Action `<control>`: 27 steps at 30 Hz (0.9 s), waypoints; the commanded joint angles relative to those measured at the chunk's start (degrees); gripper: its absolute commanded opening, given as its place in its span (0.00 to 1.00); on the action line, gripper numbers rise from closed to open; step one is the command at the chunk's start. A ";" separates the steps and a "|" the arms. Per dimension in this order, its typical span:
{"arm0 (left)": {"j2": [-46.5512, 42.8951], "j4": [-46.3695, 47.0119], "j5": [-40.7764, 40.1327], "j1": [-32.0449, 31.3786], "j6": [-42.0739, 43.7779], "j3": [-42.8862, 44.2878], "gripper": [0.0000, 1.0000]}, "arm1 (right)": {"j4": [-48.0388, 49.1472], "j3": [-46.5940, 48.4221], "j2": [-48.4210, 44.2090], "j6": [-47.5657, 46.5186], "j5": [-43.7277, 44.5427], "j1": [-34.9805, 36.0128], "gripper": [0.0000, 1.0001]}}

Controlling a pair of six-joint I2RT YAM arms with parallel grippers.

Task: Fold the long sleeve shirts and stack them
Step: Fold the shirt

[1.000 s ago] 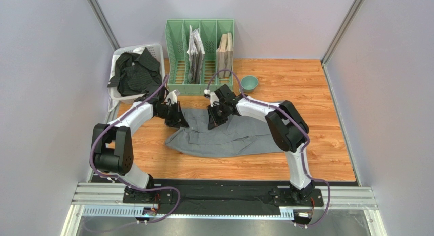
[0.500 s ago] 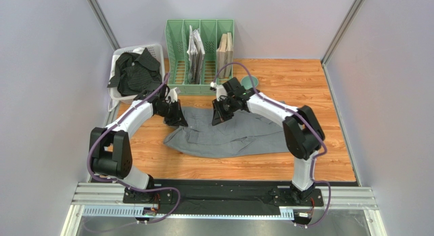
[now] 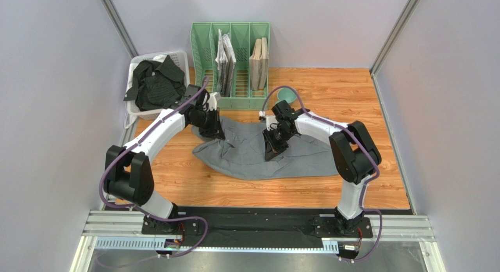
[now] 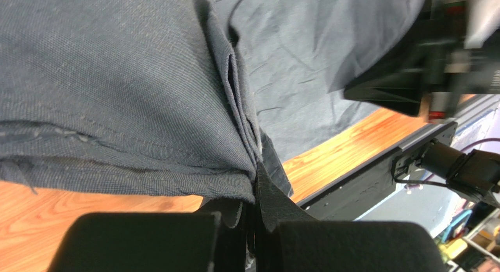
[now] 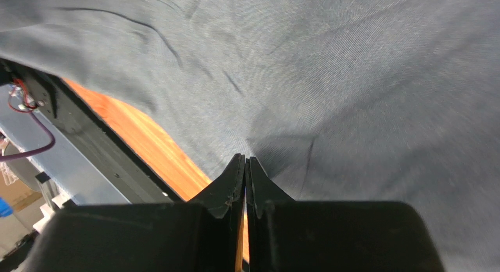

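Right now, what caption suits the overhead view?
Left gripper pinches the grey shirt on the table, right gripper is empty over it; black shirt sits in basket.

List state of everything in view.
grey shirt: unfolded, rumpled on table, pinched by left gripper.
black shirt: crumpled in white basket.
left gripper: shut on grey shirt.
right gripper: shut, empty, over grey shirt.
green file rack: upright, papers in slots.

no readable text, no legible labels
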 commanded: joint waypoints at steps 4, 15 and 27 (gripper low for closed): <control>5.77 -2.45 -4.99 -6.34 -4.82 9.35 0.00 | 1.65 1.53 3.89 0.13 -2.44 0.09 0.04; 19.74 -1.66 -11.68 -17.94 -10.71 19.54 0.00 | 2.35 1.71 2.14 2.05 -4.72 0.00 0.05; 18.53 -5.18 -10.28 -21.73 -3.09 24.22 0.52 | -0.11 -2.07 -6.91 0.75 -4.81 -7.20 0.10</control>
